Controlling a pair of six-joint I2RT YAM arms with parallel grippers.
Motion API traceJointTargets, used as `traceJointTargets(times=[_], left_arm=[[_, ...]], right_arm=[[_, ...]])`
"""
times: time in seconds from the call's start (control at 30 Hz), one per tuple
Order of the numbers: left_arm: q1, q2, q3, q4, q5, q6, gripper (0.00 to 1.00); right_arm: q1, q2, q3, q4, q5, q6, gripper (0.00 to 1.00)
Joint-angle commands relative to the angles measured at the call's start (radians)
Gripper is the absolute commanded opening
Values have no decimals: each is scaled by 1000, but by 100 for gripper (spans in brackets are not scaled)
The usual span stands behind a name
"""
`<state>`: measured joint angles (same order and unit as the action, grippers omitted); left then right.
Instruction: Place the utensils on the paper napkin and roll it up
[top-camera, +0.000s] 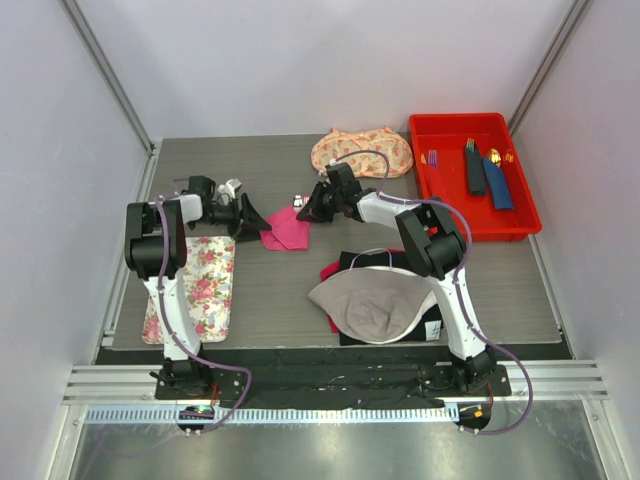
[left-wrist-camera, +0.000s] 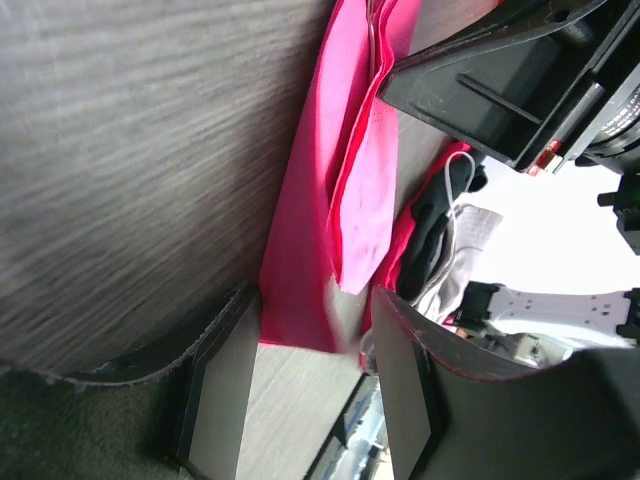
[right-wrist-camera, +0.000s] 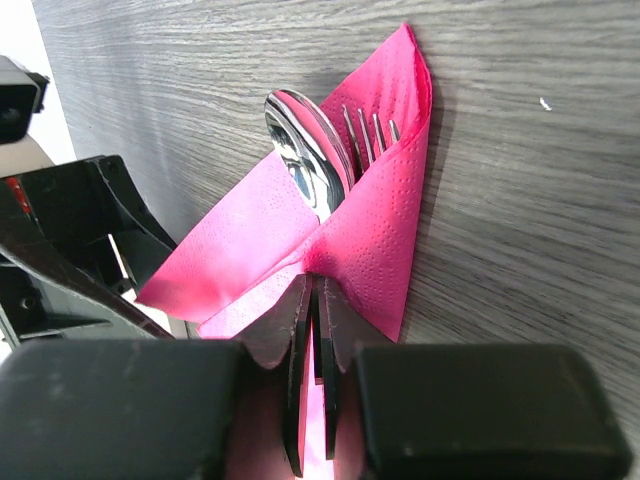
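The pink paper napkin (top-camera: 286, 229) lies mid-table, folded up around the utensils. In the right wrist view a silver spoon (right-wrist-camera: 305, 160) and fork (right-wrist-camera: 366, 130) stick out of the napkin's (right-wrist-camera: 385, 230) fold. My right gripper (top-camera: 306, 211) is at the napkin's far right side, and its tips (right-wrist-camera: 318, 292) are shut on the pink fold. My left gripper (top-camera: 254, 220) sits at the napkin's left corner. Its jaws (left-wrist-camera: 310, 400) are open, with the napkin's (left-wrist-camera: 310, 260) corner lying on the table between them, untouched.
A red bin (top-camera: 440, 195) at the back right holds navy and blue napkin rolls (top-camera: 486, 173) and gold and purple utensils. A floral mat (top-camera: 205, 285) lies at the front left. A floral cloth (top-camera: 362, 152) lies at the back. A grey cap on dark cloths (top-camera: 375, 300) sits front centre.
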<state>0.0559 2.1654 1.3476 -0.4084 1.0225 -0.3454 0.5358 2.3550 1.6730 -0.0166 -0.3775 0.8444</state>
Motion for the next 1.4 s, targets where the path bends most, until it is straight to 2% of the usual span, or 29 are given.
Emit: traceJointTargets(times=[0.0,0.23,0.53,0.77,0.93,0.97,1.27,1.37], left_arm=[[-1,8,-62,49,-94,-20,54],[-1,-13,-73,98,-154,-52,49],[-1,-142,-111,181,-157,-106,20],[-22,-203,-120,241,-111,-168,7],[-47,-203,-116,325,-67,-251,3],[-88,-199,-114,338,-65,-262,3],[-203,-145,-116,578,-70,-443,2],[-226,-112,-119,614,-84,-463,2]], right_arm=[[-2,38,-21,-94,86,-33,13],[-2,38,-24,-95,83,-34,13],[1,40,-16,-94,92,-36,13],[6,40,-21,-97,97,-39,13],[7,38,-22,-97,100,-39,13],[7,36,-22,-95,101,-39,13],[7,35,-21,-100,104,-39,13],[6,36,-22,-100,104,-41,13]])
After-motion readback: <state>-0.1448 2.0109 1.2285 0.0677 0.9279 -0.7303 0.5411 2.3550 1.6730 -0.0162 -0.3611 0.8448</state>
